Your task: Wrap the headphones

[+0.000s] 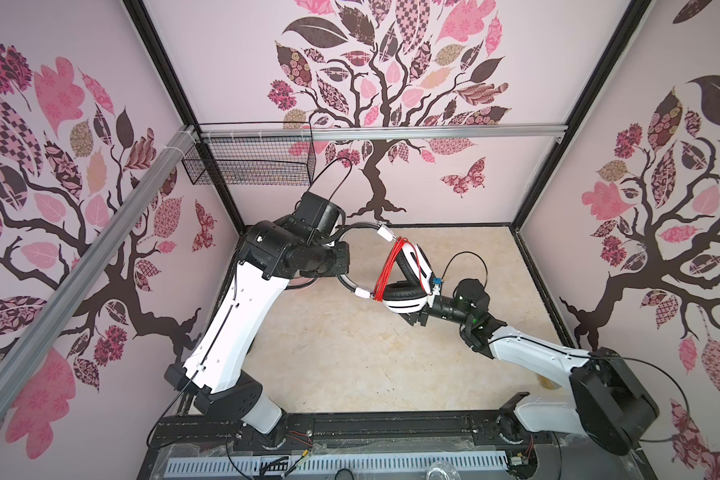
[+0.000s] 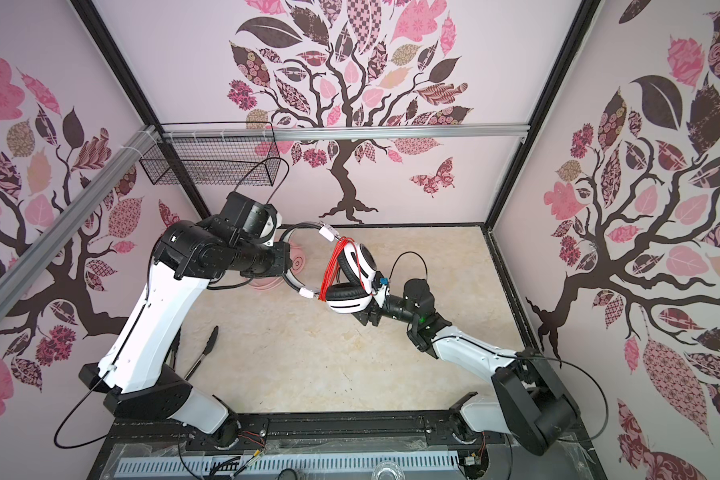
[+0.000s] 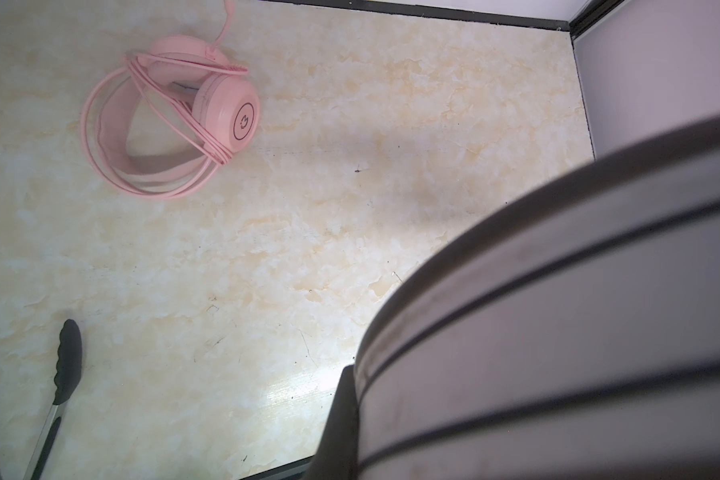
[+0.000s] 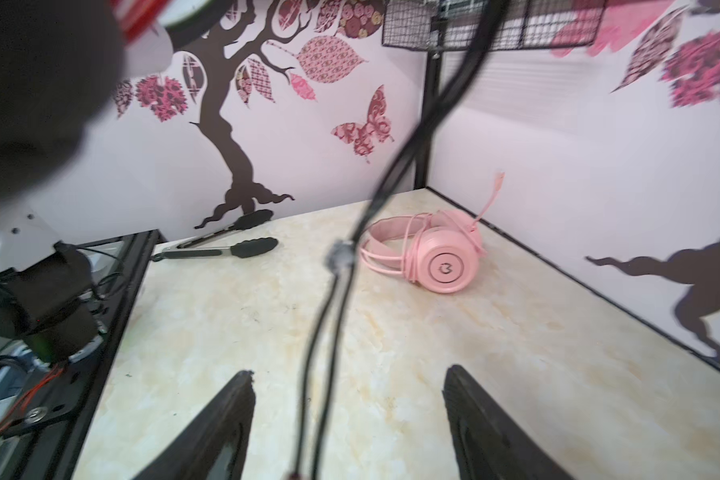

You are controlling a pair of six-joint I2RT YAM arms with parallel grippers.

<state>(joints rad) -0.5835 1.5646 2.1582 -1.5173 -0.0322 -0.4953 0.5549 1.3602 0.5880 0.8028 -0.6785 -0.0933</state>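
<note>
The white headphones (image 1: pixel 404 301) with black ear pads hang above the table in both top views. Their orange-red cable (image 1: pixel 387 270) is wound in several loops across the ear cups. My left gripper (image 1: pixel 341 268) is shut on their black headband (image 3: pixel 557 332), which fills the left wrist view as a blur. My right gripper (image 4: pixel 350 378) is open just under the lower ear cup (image 2: pixel 347 301); thin black wires (image 4: pixel 337 291) run between its jaws without touching them. The pink headphones (image 4: pixel 433 253) lie on the table with their pink cable looped round them (image 3: pixel 171 116).
Black-tipped tongs (image 2: pixel 202 353) lie on the marble-patterned table (image 1: pixel 350 361) near the left arm's base. A black wire basket (image 1: pixel 250 162) hangs on the back rail at the left. Patterned walls close in the table on three sides.
</note>
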